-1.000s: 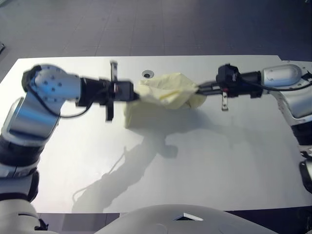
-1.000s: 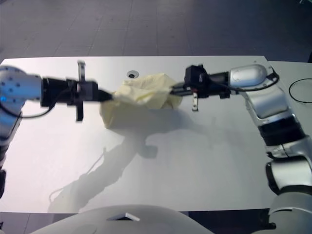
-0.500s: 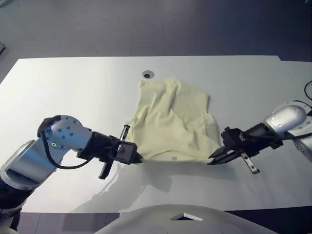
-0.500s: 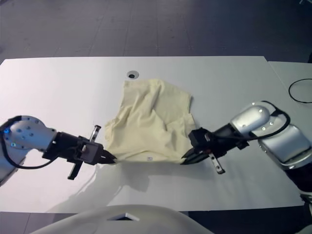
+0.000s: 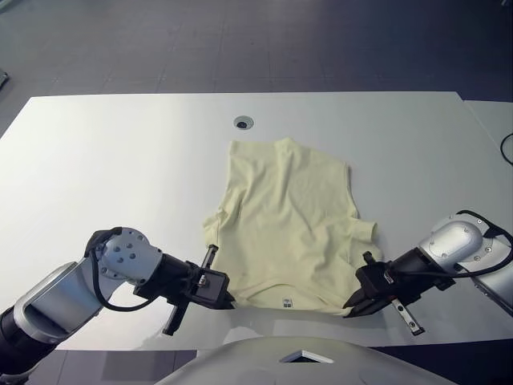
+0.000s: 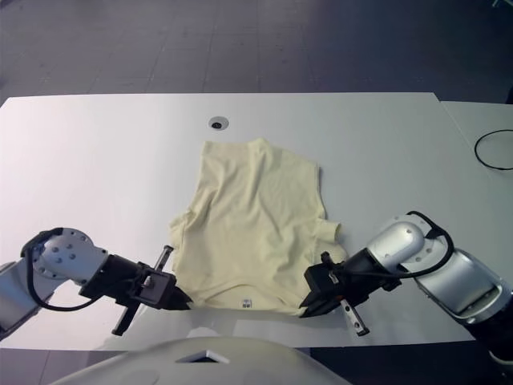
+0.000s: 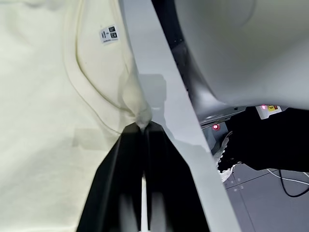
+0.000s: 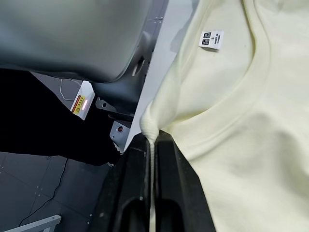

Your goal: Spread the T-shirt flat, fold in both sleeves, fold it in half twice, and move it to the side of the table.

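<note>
White table, dark tiled floor behind it, and a round cable hole in the tabletop at the far centre.

T-shirt: pale yellow, lying mid-table and lengthways. The hem is at the far end and the collar at the near edge, with the neck label facing up. The body is mostly laid out, with soft creases running along its length. Both sleeves are bunched against the sides, left one and right one. From the head views I can't tell whether they are folded under or just crumpled.

Left gripper: low at the near-left shoulder, jaws closed narrowly on a small pinch of cloth beside the collar. The left wrist view confirms the fabric is nipped between the fingers.
Right gripper: mirror position at the near-right shoulder, also clamped on a pinch of cloth right at the table edge.

Step in hand, as I judge it: spreading flat, nearly done.

To do it well:
- Keep the tension between the two grips even so the collar line stays square to the table edge.
- Set the shoulders down on the table before letting go.
- Don't drag the shirt any nearer, since the collar is already close to the edge and could slide off.
- Draw each sleeve outward so it lies flat before any sleeve fold.
</note>
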Motion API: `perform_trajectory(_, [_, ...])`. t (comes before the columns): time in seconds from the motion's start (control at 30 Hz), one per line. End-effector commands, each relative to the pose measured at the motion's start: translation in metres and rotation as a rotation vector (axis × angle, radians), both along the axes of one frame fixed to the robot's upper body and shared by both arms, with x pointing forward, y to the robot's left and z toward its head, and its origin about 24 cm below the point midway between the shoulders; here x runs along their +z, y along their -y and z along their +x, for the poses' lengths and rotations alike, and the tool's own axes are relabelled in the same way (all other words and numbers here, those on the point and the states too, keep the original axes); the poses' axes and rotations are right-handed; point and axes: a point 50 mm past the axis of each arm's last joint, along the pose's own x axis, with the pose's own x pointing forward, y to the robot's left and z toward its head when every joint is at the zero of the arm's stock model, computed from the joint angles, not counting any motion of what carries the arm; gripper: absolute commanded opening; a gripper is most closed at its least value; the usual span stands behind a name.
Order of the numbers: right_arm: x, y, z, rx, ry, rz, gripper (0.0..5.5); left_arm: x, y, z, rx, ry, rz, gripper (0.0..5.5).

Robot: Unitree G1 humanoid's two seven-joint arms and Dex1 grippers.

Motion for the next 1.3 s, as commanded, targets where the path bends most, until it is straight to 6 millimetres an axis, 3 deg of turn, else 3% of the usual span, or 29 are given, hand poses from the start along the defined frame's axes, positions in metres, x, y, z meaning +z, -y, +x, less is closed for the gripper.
perform_trajectory(0.03, [-0.005,0.004,-0.002,0.012,0.015,-0.044,0.00,-0.007,-0.004,-0.003,0.002,0.011,0.047,0.01])
perform_trajectory(0.1, [-0.007,0.005,-0.002,0.013,0.019,-0.050,0.00,-0.009,-0.004,-0.005,0.006,0.011,0.046,0.01])
perform_trajectory(0.27, [-0.002,0.005,-0.001,0.003,0.003,-0.035,0.84,-0.004,0.000,-0.005,0.029,-0.014,-0.012,0.87])
perform_trajectory(0.5, [0.034,0.001,0.022,-0.069,-0.015,0.111,1.89,0.029,-0.010,0.012,0.069,-0.084,-0.131,1.97])
perform_trajectory(0.6, [0.050,0.004,0.058,-0.189,0.129,0.158,2.42,0.042,-0.023,0.043,0.172,0.049,-0.125,2.52])
perform_trajectory(0.7, [0.050,0.004,0.123,-0.514,0.433,0.186,2.93,0.047,-0.034,0.096,0.434,0.299,-0.117,3.05])
perform_trajectory(0.77, [0.045,0.004,0.157,-0.658,0.627,0.150,3.32,0.046,-0.030,0.125,0.595,0.407,-0.140,3.45])
perform_trajectory(0.87, [0.033,0.005,0.194,-0.802,0.824,0.105,3.79,0.037,-0.009,0.153,0.715,0.515,-0.178,3.94])
perform_trajectory(0.97, [0.023,0.008,0.215,-0.873,0.934,0.057,4.25,0.021,0.009,0.176,0.778,0.589,-0.182,4.42])
perform_trajectory(1.13, [-0.004,0.004,0.229,-0.874,0.965,-0.028,5.13,-0.011,0.022,0.206,0.827,0.645,-0.116,5.33])
perform_trajectory(1.3, [-0.020,-0.004,0.230,-0.871,0.973,-0.031,5.39,-0.053,0.022,0.214,0.777,0.665,0.024,5.40])
